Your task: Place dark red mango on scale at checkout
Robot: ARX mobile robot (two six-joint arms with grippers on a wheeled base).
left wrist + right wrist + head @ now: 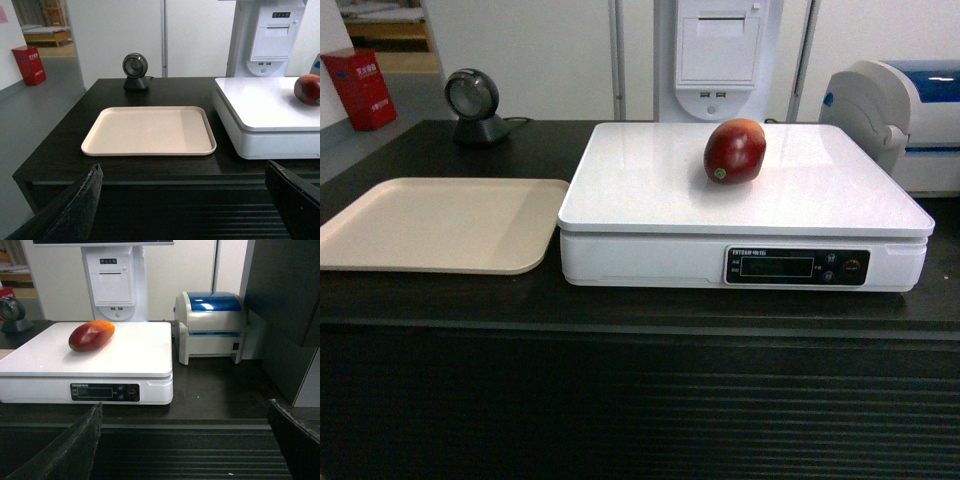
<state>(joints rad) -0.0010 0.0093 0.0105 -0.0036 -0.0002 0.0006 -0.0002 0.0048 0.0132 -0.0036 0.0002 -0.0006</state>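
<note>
Both grippers, left [182,200] and right [185,440], spread wide, holding nothing. Dark red mango [734,151] on scale [650,190]: glossy, rolls easily, firm-ish; best pinched across the middle.

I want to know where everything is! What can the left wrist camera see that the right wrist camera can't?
Only the left wrist view shows the whole beige tray, lying flat beside the scale, and a red box on the floor far left.

Only the right wrist view shows the white and blue printer to the right of the scale, and the scale's dark display panel.

Both show the dark red mango resting on the scale, the round black scanner on the checkout, and open, empty gripper fingers at the bottom corners.
</note>
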